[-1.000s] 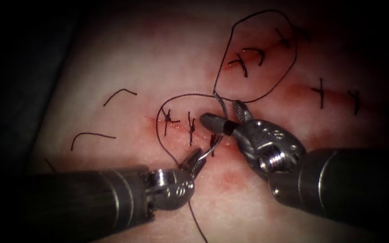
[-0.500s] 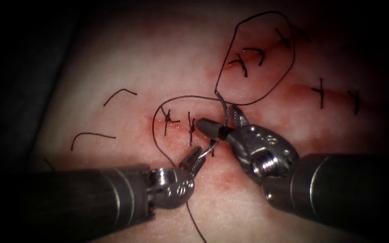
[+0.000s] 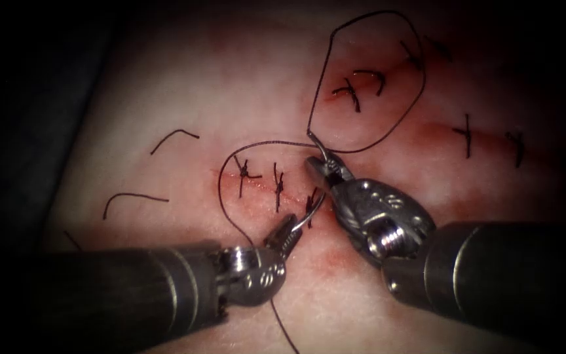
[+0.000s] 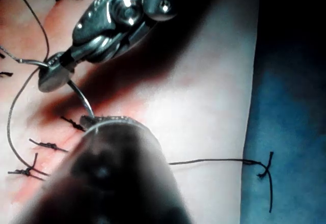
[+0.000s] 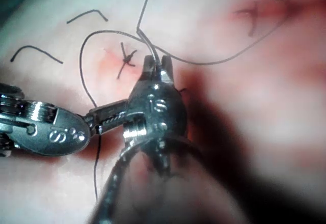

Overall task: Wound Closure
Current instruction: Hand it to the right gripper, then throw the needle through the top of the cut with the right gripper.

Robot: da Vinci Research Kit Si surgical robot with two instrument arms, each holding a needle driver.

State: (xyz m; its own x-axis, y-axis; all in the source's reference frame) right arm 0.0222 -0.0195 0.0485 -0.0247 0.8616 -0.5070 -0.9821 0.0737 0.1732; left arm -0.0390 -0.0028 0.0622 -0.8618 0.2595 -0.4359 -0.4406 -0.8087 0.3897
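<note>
My left tool (image 3: 285, 231) comes in from the lower left, its jaws shut on the curved needle (image 3: 316, 210) near one end, just below the cut (image 3: 260, 187). My right tool (image 3: 319, 165) is shut on the same needle close to its thread end, just above the cut. In the left wrist view the needle (image 4: 79, 96) spans from the right tool (image 4: 51, 76) to the left tool's jaws and seems to lie above the tissue. The thread (image 3: 263, 143) leaves the needle's tail in two wide loops, one of them running down past the left tool.
Three knotted stitches (image 3: 278, 187) cross the cut. More stitched cuts (image 3: 355, 88) lie at the upper right inside the thread loop and beyond it. Three loose cut thread pieces (image 3: 132, 196) rest on the tissue at the left. Red fluid stains the tissue around the cut.
My right tool's jaws stood open around the needle's upper part and have now shut on it. The big thread loop shifted slightly. The left tool has stayed put.
</note>
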